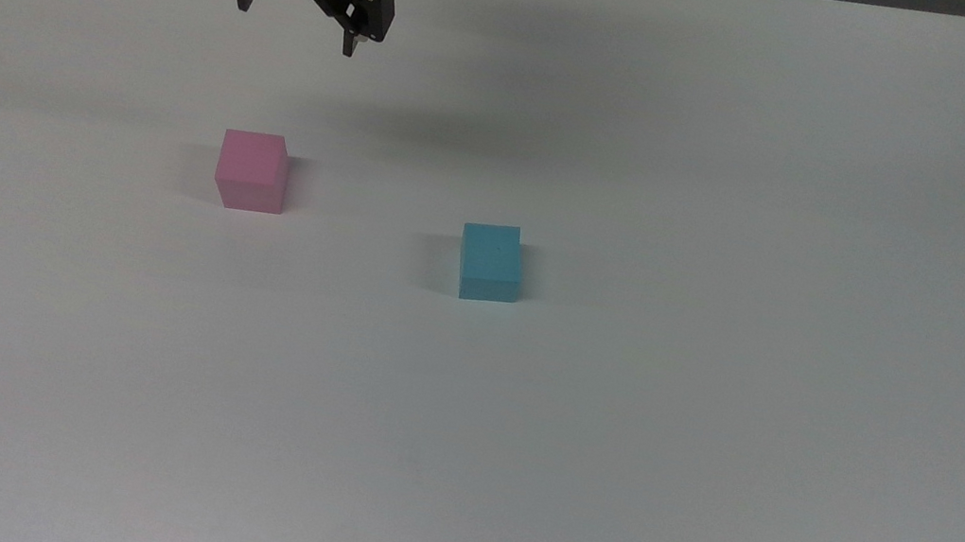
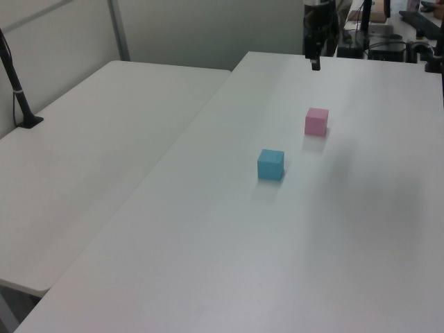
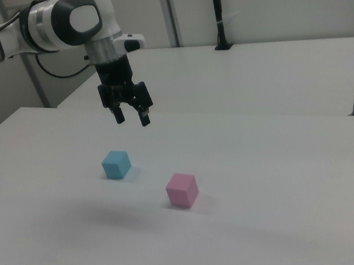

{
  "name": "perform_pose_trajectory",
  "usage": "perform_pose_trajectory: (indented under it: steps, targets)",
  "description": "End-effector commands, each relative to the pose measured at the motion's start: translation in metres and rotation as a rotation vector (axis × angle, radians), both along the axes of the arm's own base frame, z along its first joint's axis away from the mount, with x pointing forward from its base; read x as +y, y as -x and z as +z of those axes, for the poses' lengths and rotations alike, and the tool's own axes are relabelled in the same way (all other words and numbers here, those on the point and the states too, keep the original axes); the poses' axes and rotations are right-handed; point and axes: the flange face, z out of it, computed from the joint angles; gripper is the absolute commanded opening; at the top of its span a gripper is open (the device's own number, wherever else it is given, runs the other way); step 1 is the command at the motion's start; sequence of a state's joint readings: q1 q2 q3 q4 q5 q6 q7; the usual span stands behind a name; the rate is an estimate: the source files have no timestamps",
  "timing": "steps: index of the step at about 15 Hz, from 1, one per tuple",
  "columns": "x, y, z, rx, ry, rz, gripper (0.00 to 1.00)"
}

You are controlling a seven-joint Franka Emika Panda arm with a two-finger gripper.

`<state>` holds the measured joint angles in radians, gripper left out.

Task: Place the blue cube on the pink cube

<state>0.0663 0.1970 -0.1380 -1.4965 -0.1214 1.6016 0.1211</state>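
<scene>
In the top view, going left to right, the gripper (image 1: pixel 297 28) hangs high with its fingers spread, holding nothing. The pink cube (image 1: pixel 252 170) sits below it. The blue cube (image 1: pixel 490 262) sits farther right, well apart. Coming down, it could bump pink. Nothing blocks the white table (image 1: pixel 706 438).

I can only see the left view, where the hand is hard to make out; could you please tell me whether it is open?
Observer: Yes. In the right view the hand is open, with nothing between its fingers.
Operator: Thank you. Is it down at the table?
Observer: No. The right view shows it hanging above the white table, clear of both the small matte light blue cube and the small matte pink cube.
</scene>
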Motion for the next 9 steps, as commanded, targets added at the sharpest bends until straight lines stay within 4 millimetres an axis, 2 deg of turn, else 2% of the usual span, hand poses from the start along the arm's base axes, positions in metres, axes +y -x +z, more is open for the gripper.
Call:
perform_pose_trajectory:
  steps: [1,7,9]
  targets:
    - [-0.004,0.008,0.000,0.009,0.007,0.028,1.00]
    - [-0.008,0.010,0.002,0.024,0.005,0.041,1.00]
    - [-0.023,0.011,0.014,0.000,0.002,0.022,1.00]
